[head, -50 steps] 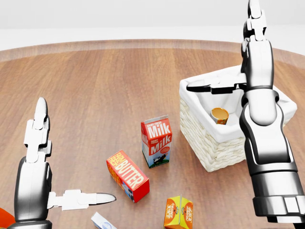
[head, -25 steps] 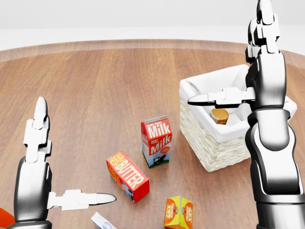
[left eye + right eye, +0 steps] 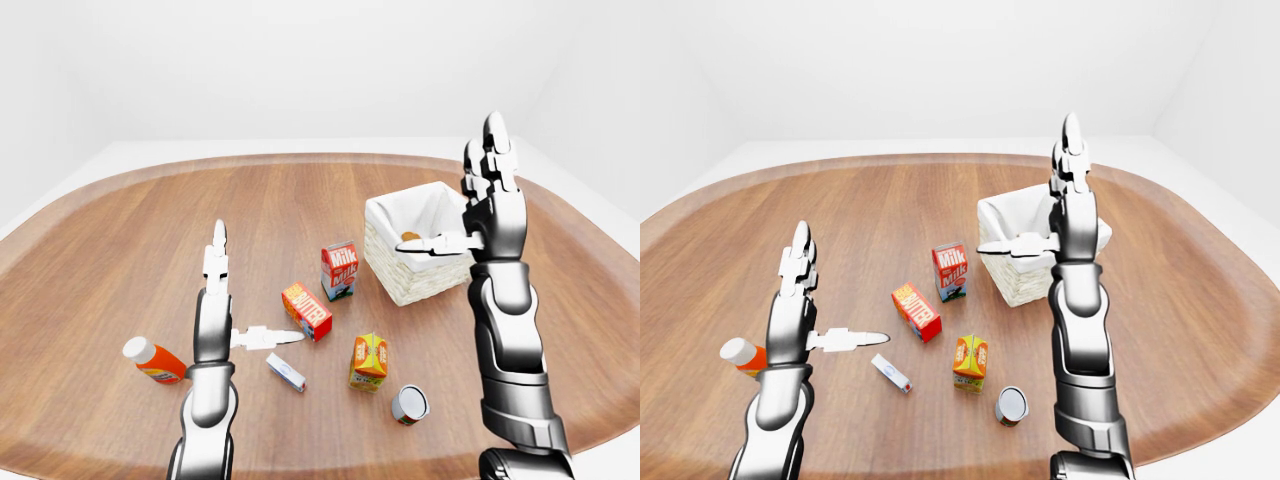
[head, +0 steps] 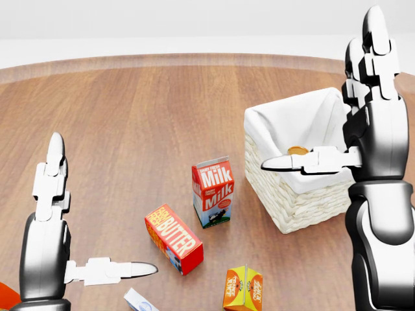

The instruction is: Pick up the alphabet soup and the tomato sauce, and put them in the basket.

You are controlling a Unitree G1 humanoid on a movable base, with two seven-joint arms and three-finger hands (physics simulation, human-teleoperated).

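Inside white-lined basket (image 4: 295, 201), one orange-topped can (image 4: 298, 150); second can (image 3: 409, 404) on table (image 3: 120, 250)

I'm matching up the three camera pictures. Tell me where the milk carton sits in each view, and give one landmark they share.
Left-eye view: milk carton just right of centre, left of the basket.
Head view: carton at centre, upright, left of the basket.
Right-eye view: carton just left of centre, left of the basket.
Shared landmark: the butter box, below and left of the carton in all three.

Rounded wooden table (image 3: 130, 250), plain white walls, pale floor, even light
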